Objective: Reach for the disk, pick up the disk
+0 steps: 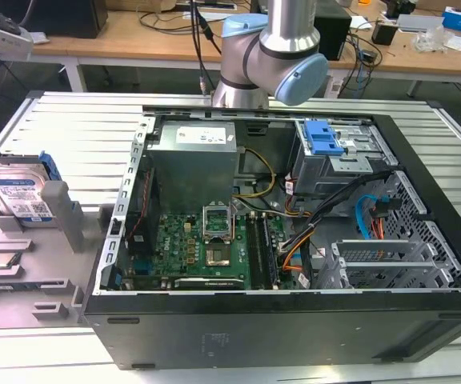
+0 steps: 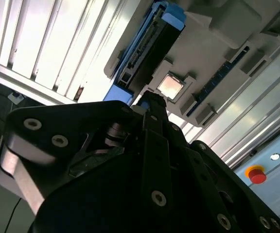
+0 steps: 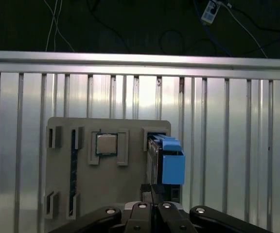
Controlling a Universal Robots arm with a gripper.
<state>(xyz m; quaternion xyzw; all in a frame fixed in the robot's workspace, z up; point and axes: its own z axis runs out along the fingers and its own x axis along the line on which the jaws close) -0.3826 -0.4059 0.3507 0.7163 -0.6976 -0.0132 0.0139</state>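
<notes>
Aluminium slat bench (image 1: pixel 70 128) carries a grey fixture plate (image 1: pixel 22 280) at the exterior view's left, just beside the open computer case (image 1: pixel 278 320). Arm (image 1: pixel 274 56) rises behind the case.

The disk (image 1: pixel 18 196) stands on edge in a slot of that plate, label face showing in the exterior view, blue rail along its far side. It is outside the case. Small square chip (image 1: pixel 2 262) lies flat in its own pocket on the plate, near the disk but apart from it.

First wrist view: looking down on the plate (image 3: pixel 106 184), the disk (image 3: pixel 164 160) shows as a thin edge with the blue rail block beside it. The chip (image 3: pixel 106 144) sits in the next pocket over, and a dark narrow strip (image 3: pixel 73 170) fills a slot at the plate's other side. The hand (image 3: pixel 152 193) sits in line with the disk's thin edge, close to its near end. Fingertips look pressed together, no gap, nothing between them. Can't tell if they touch the disk; they are not gripping it.

Second wrist view: the hand (image 2: pixel 152 99) points at the plate, its tip between the chip (image 2: pixel 170 86) and the near end of the disk (image 2: pixel 147 48). A red button (image 2: pixel 256 174) sits off at the bench edge.
</notes>
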